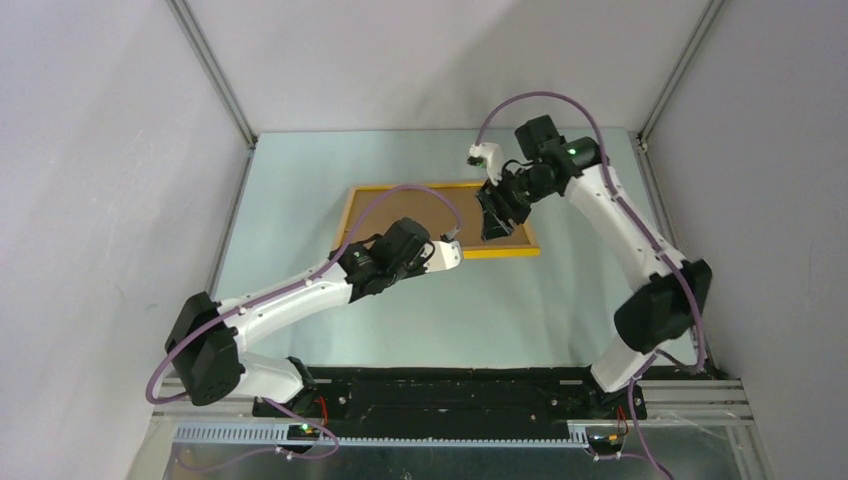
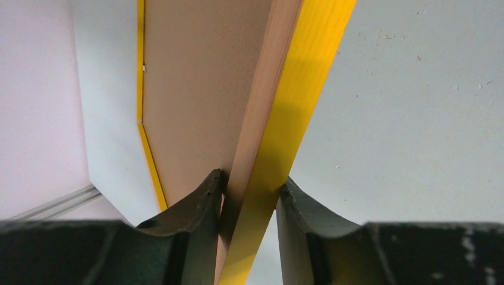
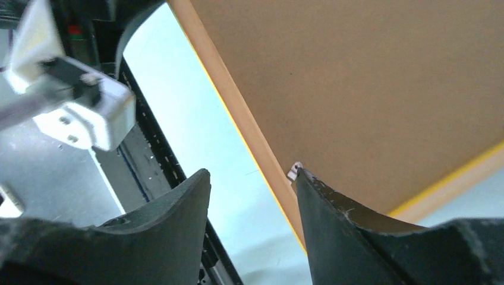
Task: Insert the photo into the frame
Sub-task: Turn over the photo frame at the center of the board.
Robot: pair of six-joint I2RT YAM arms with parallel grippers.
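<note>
Viewing: I read this moment from the overhead camera and the two wrist cameras.
Table (image 1: 450, 310): a pale blue-green matte surface. The left wrist view shows small specks and faint scuffs on it.
Walls (image 1: 100, 150): plain light grey panels close the cell at the left, the back and the right.
Corner posts (image 1: 215, 70): aluminium profiles rise from the two far corners of the table.
Base rail (image 1: 450, 392): a black bar along the near edge, with both arm bases on it.
Frame (image 1: 410, 185): is held up over the far middle of the table, back side up, its long sides roughly parallel to the far wall. Thin yellow-orange rails run all round it.
Backing board (image 1: 415, 208): plain brown, seated inside the rails.
Left gripper (image 2: 249, 181): clenched on the frame's near rail, one finger against the inner brown side and the other against the yellow outer face. That rail is raised off the table.
Right gripper (image 3: 251, 173): released, its fingers spread across a rail at the frame's right part. One finger is over the table, the other over the rail and board.
Retaining tab (image 3: 293, 171): a small pale metal piece at the rail's inner edge, right at that second fingertip. I cannot tell whether they touch.
</note>
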